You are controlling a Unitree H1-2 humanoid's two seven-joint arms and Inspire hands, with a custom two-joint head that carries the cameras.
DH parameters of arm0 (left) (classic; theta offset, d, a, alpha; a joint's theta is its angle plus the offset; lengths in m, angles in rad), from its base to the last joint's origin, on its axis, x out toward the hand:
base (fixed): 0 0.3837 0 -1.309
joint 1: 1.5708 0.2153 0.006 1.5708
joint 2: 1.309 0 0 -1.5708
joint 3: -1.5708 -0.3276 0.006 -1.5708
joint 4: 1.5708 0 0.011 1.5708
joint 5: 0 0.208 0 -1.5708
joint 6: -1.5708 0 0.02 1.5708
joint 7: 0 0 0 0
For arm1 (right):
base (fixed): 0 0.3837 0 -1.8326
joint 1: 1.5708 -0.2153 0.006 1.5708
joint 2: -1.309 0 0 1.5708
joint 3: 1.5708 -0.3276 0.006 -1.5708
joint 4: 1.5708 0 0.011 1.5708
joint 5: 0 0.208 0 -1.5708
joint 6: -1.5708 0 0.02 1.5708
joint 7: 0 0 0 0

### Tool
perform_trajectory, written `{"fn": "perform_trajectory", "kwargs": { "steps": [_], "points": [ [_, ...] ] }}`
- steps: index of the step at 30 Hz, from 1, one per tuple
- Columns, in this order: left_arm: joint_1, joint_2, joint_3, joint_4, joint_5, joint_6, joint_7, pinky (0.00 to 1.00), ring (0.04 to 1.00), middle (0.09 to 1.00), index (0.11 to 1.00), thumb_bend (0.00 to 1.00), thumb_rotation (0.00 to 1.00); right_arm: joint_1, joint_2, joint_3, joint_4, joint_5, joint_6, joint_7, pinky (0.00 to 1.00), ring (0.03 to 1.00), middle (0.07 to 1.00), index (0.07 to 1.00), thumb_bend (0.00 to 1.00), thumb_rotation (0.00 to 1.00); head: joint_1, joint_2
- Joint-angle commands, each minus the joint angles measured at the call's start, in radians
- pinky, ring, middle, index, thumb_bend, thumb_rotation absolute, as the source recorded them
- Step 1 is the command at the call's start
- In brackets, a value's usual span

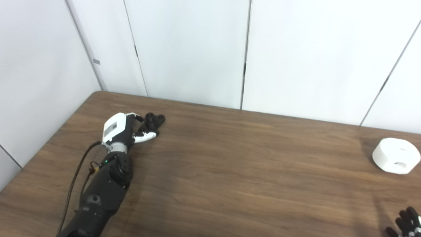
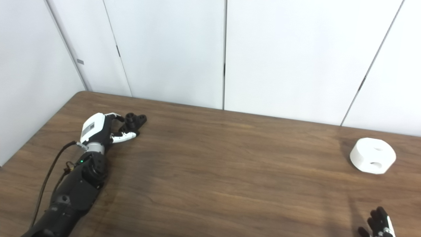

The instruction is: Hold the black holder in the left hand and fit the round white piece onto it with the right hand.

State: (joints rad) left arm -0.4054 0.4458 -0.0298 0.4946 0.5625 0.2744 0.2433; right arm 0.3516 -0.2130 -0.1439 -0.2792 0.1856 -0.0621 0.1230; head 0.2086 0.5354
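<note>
Two parts well apart on table (image 1: 230,171), left hand (image 1: 126,130) curled around black holder (image 1: 154,121), perhaps gripping, white piece (image 1: 396,155) far right, right hand (image 1: 408,223) mostly cropped, grip unclear.

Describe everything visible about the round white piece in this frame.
The round white piece is a squat, matte, plastic-looking puck with a flat top and rounded edge. A shallow dimple shows on top and an oval opening on its near side wall. It sits flat on the wooden table at far right, untouched; the right hand is well short of it, near the bottom edge.
</note>
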Motion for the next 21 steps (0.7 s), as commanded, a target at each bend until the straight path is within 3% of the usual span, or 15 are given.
{"fn": "perform_trajectory", "kwargs": {
  "steps": [1, 11, 21],
  "points": [
    [-0.033, 0.029, -0.005, 0.003, 0.004, -0.005, 0.009, 0.92, 0.931, 0.863, 0.654, 0.86, 0.3, 0.03, -0.006, 0.0, -0.003, -0.01, 0.018, 0.003, 1.0, 1.0, 1.0, 1.0, 0.58, 1.0, 0.0, 0.001],
    [-0.021, 0.029, -0.017, 0.009, 0.01, -0.018, 0.021, 0.89, 0.911, 0.849, 0.621, 0.85, 0.26, 0.033, -0.005, -0.002, -0.016, 0.001, 0.037, 0.0, 1.0, 1.0, 1.0, 1.0, 0.59, 1.0, 0.003, 0.01],
    [-0.017, 0.025, -0.04, -0.011, 0.021, 0.008, 0.022, 0.87, 0.911, 0.838, 0.589, 0.81, 0.24, 0.035, -0.002, -0.006, -0.021, 0.009, 0.044, -0.001, 1.0, 1.0, 1.0, 1.0, 0.61, 1.0, 0.003, 0.012]
  ]
}}
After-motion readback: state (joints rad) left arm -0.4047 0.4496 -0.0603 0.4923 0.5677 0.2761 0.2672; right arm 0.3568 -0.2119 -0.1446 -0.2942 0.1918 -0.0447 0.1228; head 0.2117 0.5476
